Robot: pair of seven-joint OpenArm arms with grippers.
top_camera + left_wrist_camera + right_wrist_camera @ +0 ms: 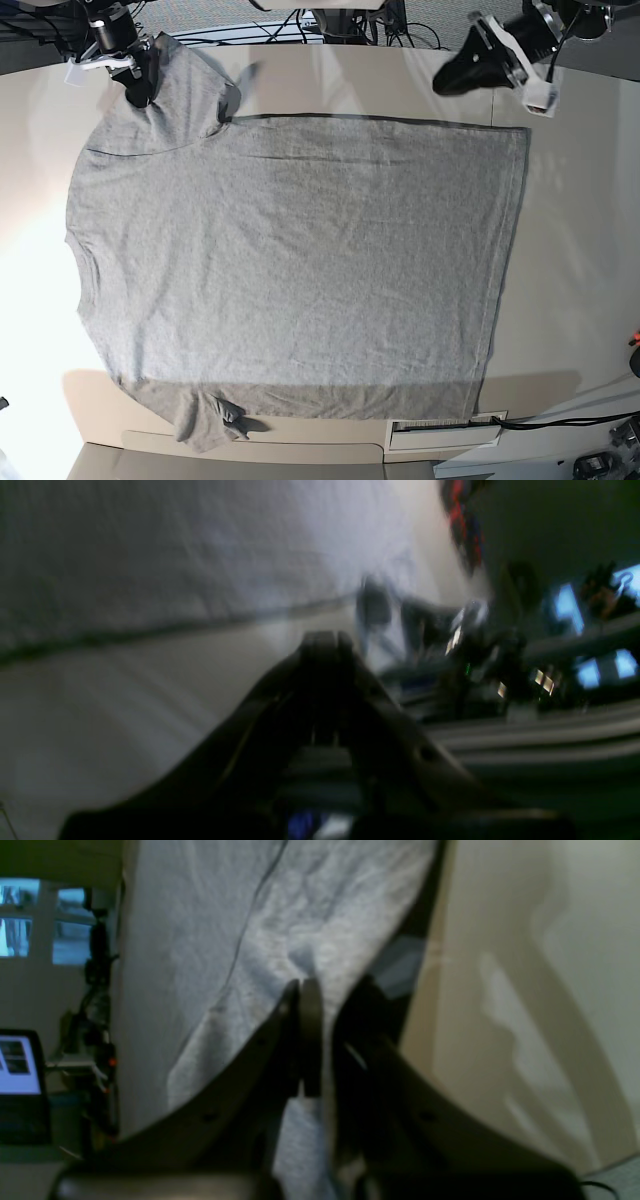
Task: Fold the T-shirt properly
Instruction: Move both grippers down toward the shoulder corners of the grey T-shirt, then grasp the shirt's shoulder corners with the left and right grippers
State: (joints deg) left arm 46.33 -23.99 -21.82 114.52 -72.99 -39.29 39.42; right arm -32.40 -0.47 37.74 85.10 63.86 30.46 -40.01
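A grey T-shirt lies spread flat on the pale surface, its near sleeve crumpled at the front edge. Its long axis runs across the base view: collar end toward that view's left, hem toward its right. At the far edge, the right claw stands on the far sleeve, at the collar-end corner. In the right wrist view this right claw has cloth bunched up between its fingers, which appear pressed together on a pinch of the sleeve. The left claw hovers just past the shirt's far edge near the hem corner, pressed together and empty, the fabric edge lying beside it, not under it. The right arm is the one on the cloth, so the coming fold most likely waits for the left claw to grasp the far hem corner, so that both arms can fold the far edge.
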